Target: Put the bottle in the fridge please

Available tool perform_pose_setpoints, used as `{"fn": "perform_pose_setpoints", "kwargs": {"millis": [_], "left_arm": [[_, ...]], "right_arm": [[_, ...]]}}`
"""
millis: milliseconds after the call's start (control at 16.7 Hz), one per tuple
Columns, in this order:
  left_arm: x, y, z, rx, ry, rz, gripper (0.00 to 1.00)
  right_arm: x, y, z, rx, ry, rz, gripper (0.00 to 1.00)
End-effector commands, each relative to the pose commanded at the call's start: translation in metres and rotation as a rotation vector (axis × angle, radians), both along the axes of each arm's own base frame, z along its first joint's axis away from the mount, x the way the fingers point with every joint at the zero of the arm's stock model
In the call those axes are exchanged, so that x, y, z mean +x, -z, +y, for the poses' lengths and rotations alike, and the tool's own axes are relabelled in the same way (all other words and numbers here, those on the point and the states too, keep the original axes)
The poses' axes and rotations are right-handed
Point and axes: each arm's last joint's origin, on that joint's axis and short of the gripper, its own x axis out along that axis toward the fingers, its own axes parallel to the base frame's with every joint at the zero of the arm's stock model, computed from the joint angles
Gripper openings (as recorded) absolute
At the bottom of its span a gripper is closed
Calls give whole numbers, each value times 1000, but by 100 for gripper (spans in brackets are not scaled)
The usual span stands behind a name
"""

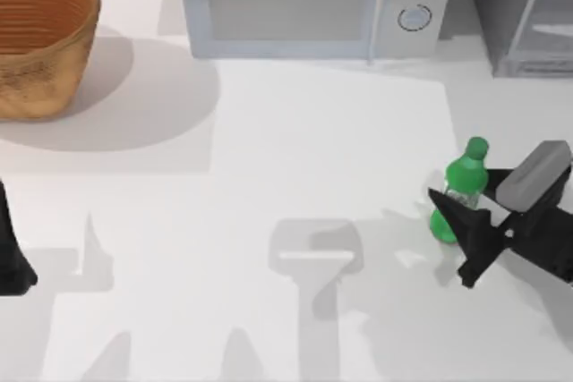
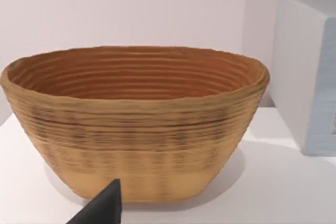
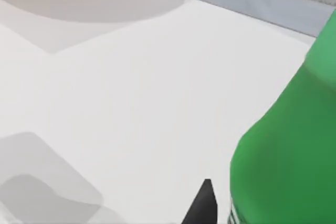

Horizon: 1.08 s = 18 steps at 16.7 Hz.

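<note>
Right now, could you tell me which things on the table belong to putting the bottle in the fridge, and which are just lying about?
Belongs to the job:
bottle, upright, near the table's right edge
fridge, back right corner
right claw, at the bottle

Just lying about:
basket, back left
microwave, back middle
left arm, parked at the left edge

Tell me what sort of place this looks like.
Probably a kitchen counter, in a rendered scene: a microwave and a fridge stand at the back of a white table, with a wicker basket and a bottle on it.
</note>
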Motion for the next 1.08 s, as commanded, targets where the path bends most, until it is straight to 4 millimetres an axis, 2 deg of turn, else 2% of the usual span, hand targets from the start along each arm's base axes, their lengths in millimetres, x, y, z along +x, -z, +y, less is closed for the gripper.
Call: {"fn": "perform_pose_setpoints", "kwargs": {"millis": [300, 420, 660, 900, 1080], "left_arm": [[0, 0, 0, 0, 0, 0, 100], [0, 0, 0, 0, 0, 0, 100], [0, 0, 0, 0, 0, 0, 100], [0, 0, 0, 0, 0, 0, 100], [0, 0, 0, 0, 0, 0, 100]], "right_arm": [[0, 0, -1, 0, 2, 0, 1], [3, -5, -9, -4, 5, -11, 1], [8, -21, -45, -9, 8, 10, 1], [3, -39, -84, 3, 3, 30, 1], [-1, -50, -100, 1, 2, 3, 1]]}}
